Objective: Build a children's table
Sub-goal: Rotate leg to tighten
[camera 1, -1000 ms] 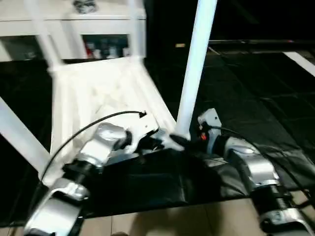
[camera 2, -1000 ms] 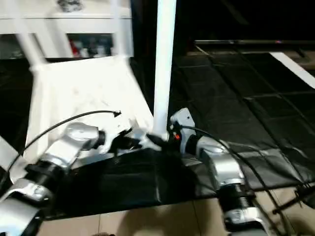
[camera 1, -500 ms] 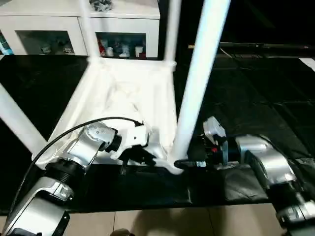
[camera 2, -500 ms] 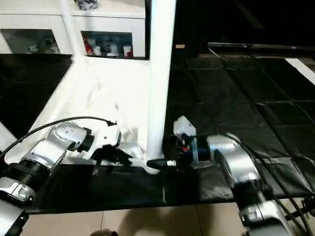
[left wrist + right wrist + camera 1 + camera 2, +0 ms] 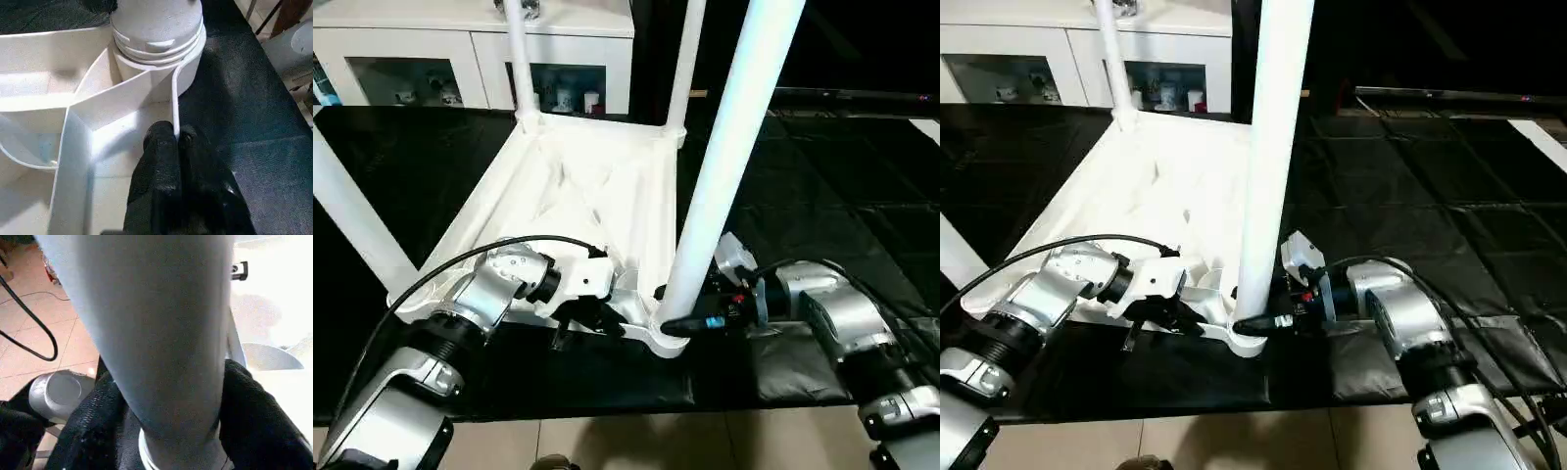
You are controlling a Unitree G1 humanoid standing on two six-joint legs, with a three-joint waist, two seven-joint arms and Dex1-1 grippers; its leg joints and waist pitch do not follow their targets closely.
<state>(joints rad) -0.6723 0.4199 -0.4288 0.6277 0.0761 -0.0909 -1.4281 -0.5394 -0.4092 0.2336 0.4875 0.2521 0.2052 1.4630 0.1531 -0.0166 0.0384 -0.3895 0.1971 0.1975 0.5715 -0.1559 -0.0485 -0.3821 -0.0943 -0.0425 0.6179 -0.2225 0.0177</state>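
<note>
The children's table lies upside down on the black mat, its ribbed white top (image 5: pixel 578 196) facing up and its legs standing upward. My left gripper (image 5: pixel 175 139) is shut on the thin rim of the top, right by the near corner socket (image 5: pixel 156 44). The near leg (image 5: pixel 724 166) rises from that socket. My right gripper (image 5: pixel 680 318) grips this leg just above its base, with one black finger (image 5: pixel 93 406) pressed against each side of it.
Three more legs stand at the far left (image 5: pixel 519 54), far right (image 5: pixel 687 59) and near left (image 5: pixel 352 225) corners. A white glass-door cabinet (image 5: pixel 431 49) stands behind the table. Black mat (image 5: pixel 822 176) extends to the right; tiled floor (image 5: pixel 705 441) lies in front.
The camera has shifted, so the whole scene sits differently. My right gripper's fingers have closed in on the base of the near leg. The left gripper stays shut on the rim.
</note>
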